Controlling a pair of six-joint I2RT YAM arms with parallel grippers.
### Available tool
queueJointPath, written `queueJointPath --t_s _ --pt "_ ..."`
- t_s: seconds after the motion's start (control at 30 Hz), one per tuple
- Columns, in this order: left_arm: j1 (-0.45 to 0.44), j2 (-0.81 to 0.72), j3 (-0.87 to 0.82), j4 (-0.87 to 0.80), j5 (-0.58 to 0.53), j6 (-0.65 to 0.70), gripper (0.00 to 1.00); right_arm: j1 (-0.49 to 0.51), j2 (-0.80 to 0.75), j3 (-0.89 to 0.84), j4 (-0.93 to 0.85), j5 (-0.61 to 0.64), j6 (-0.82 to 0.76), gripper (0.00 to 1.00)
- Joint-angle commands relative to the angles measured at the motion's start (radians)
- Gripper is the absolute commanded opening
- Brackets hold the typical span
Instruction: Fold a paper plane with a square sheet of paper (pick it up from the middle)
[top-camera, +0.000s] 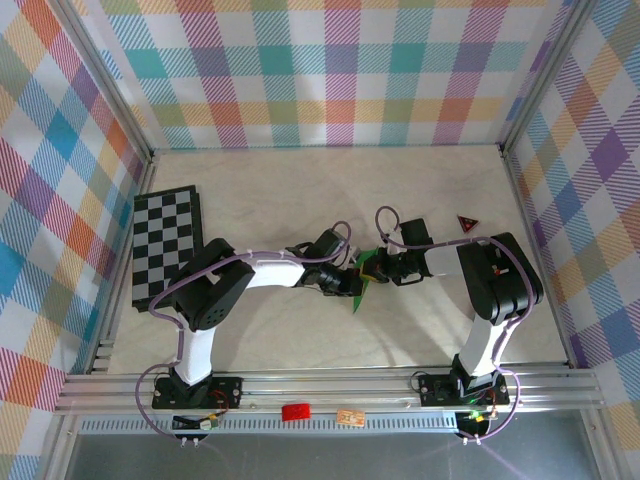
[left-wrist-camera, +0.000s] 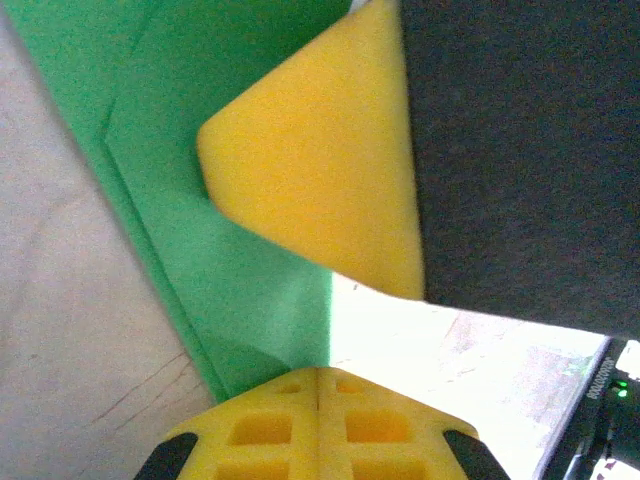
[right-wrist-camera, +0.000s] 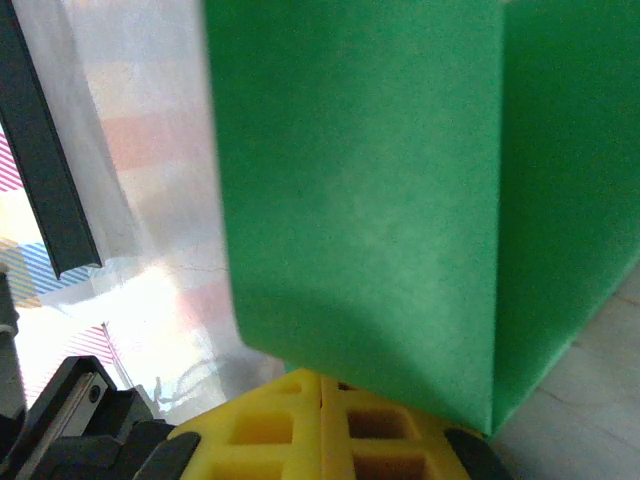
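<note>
My left jaws and right jaws both closed tight, each pinching thin bright-green creased paper sheet (top-camera: 361, 293), held between arms over pale tabletop (top-camera: 300, 180), probably to tension fold for next crease.

Two arms are here, the left arm (top-camera: 215, 290) and the right arm (top-camera: 497, 275). One green paper (top-camera: 362, 297), one chessboard (top-camera: 165, 245), one red-and-black triangle (top-camera: 466, 223), one red block (top-camera: 295, 411).
</note>
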Motion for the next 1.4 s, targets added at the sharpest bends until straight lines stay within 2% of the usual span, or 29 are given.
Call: queueJointPath --t_s 0.0,0.37,0.67,0.93,1.37 --pt "-0.012 -0.028 -0.036 -0.086 -0.052 0.039 0.01 -0.002 0.055 -0.025 -0.117 0.139 -0.011 0.05" --pt "-0.037 -0.128 -0.031 -0.068 -0.029 0.041 0.02 -0.002 0.055 -0.024 -0.12 0.141 -0.012 0.05" --pt "-0.056 -0.049 0.042 -0.034 0.042 0.023 0.02 -0.001 0.053 -0.028 -0.123 0.144 -0.012 0.05" --pt "-0.056 -0.017 0.023 -0.043 0.017 0.021 0.01 -0.002 0.05 -0.027 -0.124 0.144 -0.013 0.05" --pt "-0.056 -0.06 -0.077 -0.016 -0.009 0.004 0.01 -0.001 0.056 -0.028 -0.121 0.145 -0.012 0.05"
